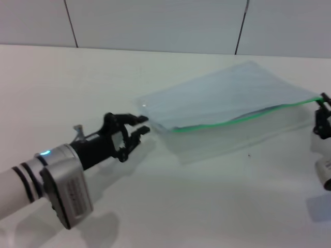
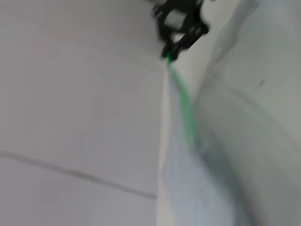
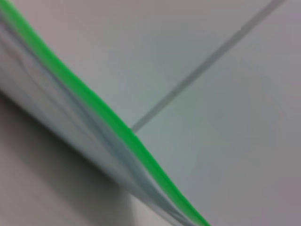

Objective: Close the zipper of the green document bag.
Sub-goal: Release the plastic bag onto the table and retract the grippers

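Note:
The green document bag (image 1: pixel 232 95) is partly lifted off the white table, pale and translucent. Its zipper (image 1: pixel 232 121) runs as a thin green line along the near long edge. The right end of that edge is lifted off the table. My right gripper (image 1: pixel 321 106) is at this raised end, shut on the zipper; the left wrist view shows it (image 2: pixel 168 52) gripping the end of the green strip (image 2: pixel 186 108). My left gripper (image 1: pixel 143 125) is nearly closed just beside the bag's left corner, apart from it. The right wrist view shows the green strip (image 3: pixel 94 101) close up.
The white table (image 1: pixel 155 206) stretches in front of and to the left of the bag. A tiled wall (image 1: pixel 155 20) rises right behind the table's far edge. A small dark speck (image 1: pixel 249 153) lies near the bag's front edge.

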Robot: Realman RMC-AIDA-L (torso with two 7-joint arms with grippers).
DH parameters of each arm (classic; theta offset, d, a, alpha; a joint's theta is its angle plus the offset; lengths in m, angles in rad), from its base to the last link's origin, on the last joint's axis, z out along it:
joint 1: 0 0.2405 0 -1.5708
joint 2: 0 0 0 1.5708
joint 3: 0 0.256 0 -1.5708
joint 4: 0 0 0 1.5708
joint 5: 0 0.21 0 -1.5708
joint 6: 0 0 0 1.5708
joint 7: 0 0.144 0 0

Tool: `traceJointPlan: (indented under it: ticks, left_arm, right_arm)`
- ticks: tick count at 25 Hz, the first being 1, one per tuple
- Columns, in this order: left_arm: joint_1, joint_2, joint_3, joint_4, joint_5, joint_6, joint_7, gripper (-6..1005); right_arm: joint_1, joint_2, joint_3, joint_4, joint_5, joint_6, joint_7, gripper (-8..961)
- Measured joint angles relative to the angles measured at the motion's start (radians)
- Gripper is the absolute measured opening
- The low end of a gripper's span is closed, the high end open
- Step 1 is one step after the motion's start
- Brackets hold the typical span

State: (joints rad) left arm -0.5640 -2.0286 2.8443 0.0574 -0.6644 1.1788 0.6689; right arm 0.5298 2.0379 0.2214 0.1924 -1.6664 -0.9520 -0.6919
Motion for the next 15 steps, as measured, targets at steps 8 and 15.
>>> traceJointPlan:
  ticks: [8,15]
  left_arm:
    - [0.058,0.005,-0.023,-0.006,-0.189,0.118,-0.050,353]
    - [0.071,0.004,-0.027,-0.006,-0.338,0.195,-0.155,542]
  right_arm:
    - [-0.011,0.003,-0.001,-0.010,0.199,-0.001,0.000,174]
    - [-0.024,0.005,-0.005,0.030,0.415,-0.111,0.010,188]
